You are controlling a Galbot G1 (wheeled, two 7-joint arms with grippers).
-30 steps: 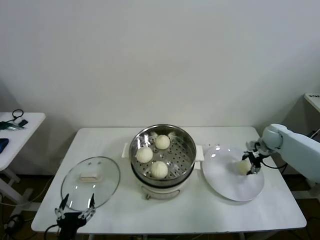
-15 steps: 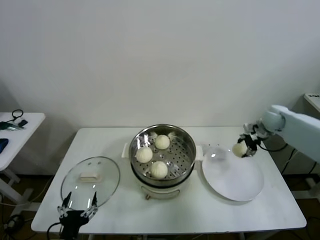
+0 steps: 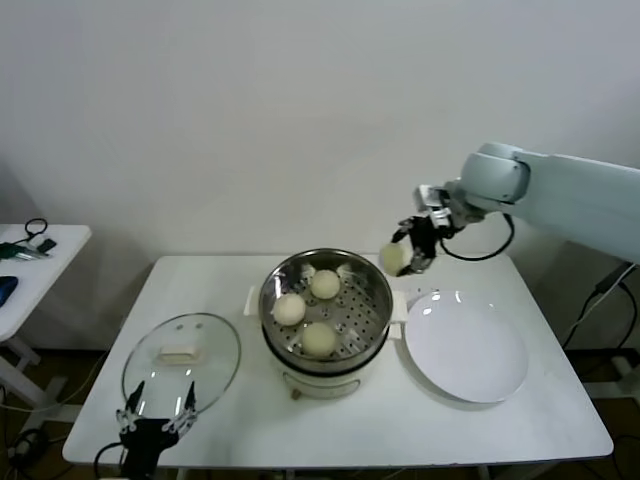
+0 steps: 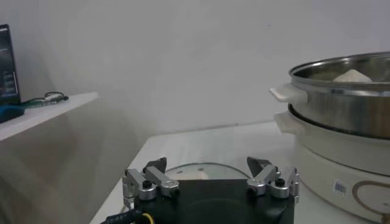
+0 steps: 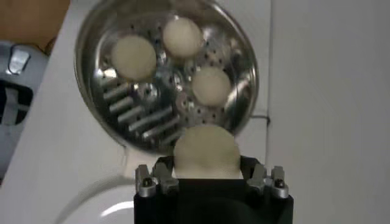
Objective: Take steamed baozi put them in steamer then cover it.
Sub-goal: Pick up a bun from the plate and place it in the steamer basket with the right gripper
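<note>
The right gripper [image 3: 412, 252] hangs in the air above the far right rim of the steamer [image 3: 326, 305], its jaws clenched on 1 steamed baozi [image 3: 392, 258], which is clear of every surface. In the right wrist view the same held bun [image 5: 204, 151] sits between the fingers [image 5: 148, 179] just over the edge of the steel basket [image 5: 166, 73], with the perforated floor open below it.

3 more buns already lie inside the basket: 1 toward the back [image 3: 324, 284], 1 on the left [image 3: 289, 309] and 1 at the front [image 3: 319, 339]. They sit close together but the right part of the basket floor is bare, so nothing blocks the space beneath the carried bun. The steamer stands on a white cooker base [image 3: 320, 380] at the middle of the white table [image 3: 420, 425].

Just beside the steamer on the right lies a flat white plate [image 3: 466, 350], with nothing on it. The cover [image 3: 181, 362] rests flat on the table to the left of the steamer, well apart from it, its cream handle [image 3: 182, 353] facing up.

The left gripper [image 3: 154, 420] is parked low at the near table edge, right at the front rim of the cover, jaws released and holding nothing; the left wrist view shows its 2 fingers [image 4: 145, 184] spread wide with the glass lid [image 4: 201, 171] beyond them and the steamer wall [image 4: 347, 91] off to the side.

A small side table [image 3: 35, 262] with dark cables stands at the far left, away from the work
</note>
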